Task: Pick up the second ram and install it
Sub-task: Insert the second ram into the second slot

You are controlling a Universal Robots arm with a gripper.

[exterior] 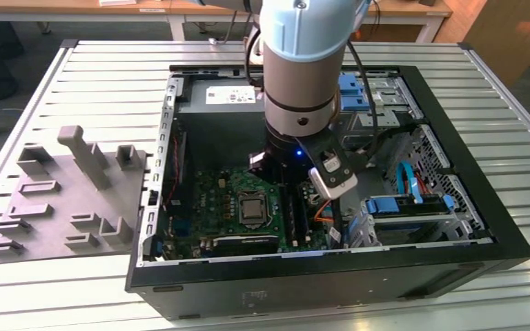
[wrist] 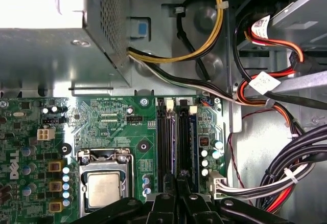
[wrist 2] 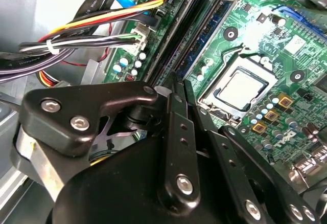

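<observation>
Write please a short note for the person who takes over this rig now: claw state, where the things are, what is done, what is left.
Claw: low inside the open computer case, right above the memory slots; shut, or nearly so.
Things: the slots lie beside the processor socket on the motherboard. The grey holder lies outside the case, at the exterior view's left.
Done: whether the second ram is seated, the pictures do not settle.
Left: installation not confirmed.

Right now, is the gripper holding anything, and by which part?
It cannot be told. The gripper sits low over the RAM slots on the motherboard, and its own body hides whether anything is gripped.
</observation>
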